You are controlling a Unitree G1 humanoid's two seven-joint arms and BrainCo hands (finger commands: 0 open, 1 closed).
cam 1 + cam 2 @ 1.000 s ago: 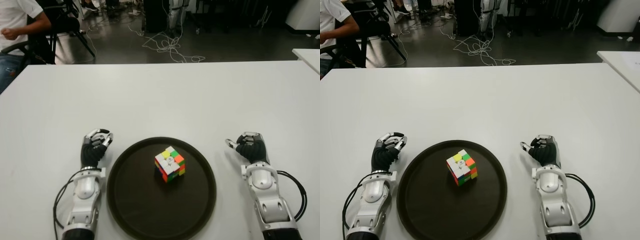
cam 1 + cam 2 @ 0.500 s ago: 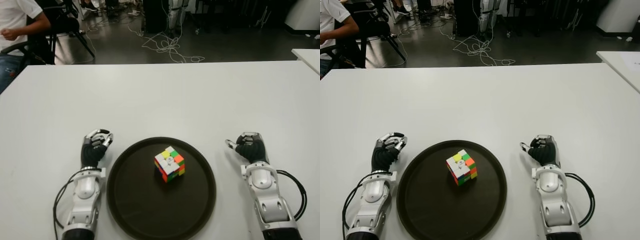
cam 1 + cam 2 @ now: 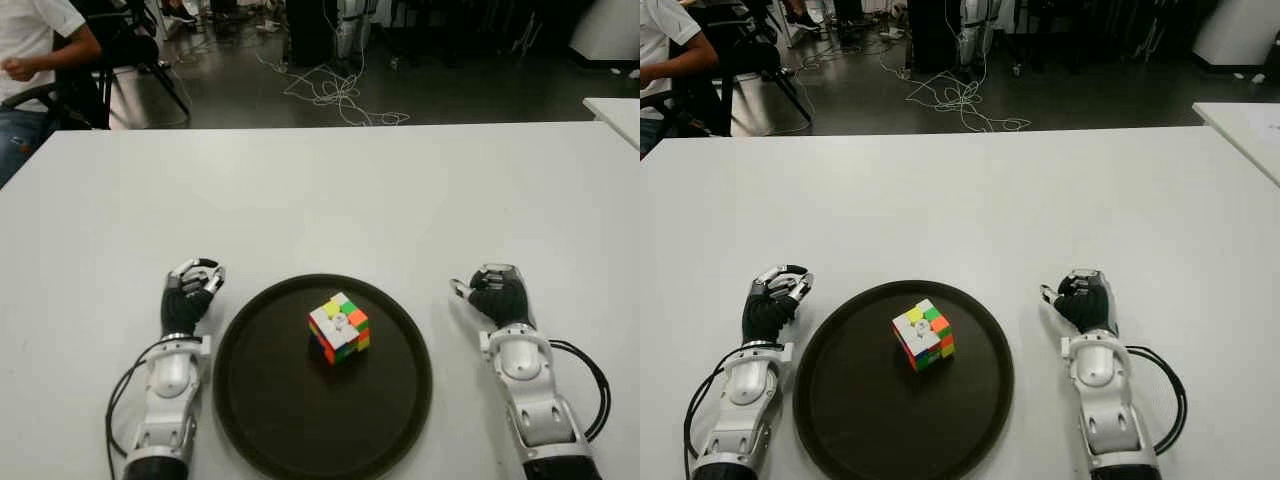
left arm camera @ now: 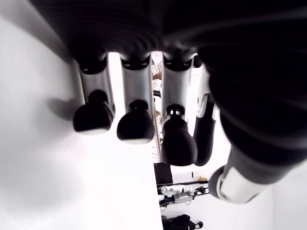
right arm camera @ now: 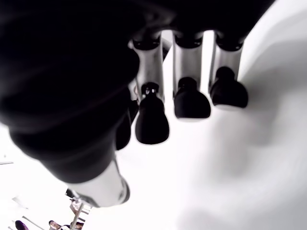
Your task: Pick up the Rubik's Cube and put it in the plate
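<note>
I see my left hand point(image 3: 190, 294) just left of the plate point(image 3: 262, 410), fingers curled in and holding nothing. My right hand point(image 3: 497, 296) sits to the plate's right, a little apart from its rim, fingers likewise curled on nothing. The Rubik's Cube point(image 3: 339, 328) lies in the plate, slightly above its middle. The plate is on the white counter point(image 3: 330, 200)

One cube point(image 3: 339, 328) sits in one round dark plate point(image 3: 270, 400) on one white tabletop point(image 3: 330, 190). Two robot hands show: the left hand point(image 3: 187, 297) and the right hand point(image 3: 496, 294). One person point(image 3: 35, 45) sits at the far left.
</note>
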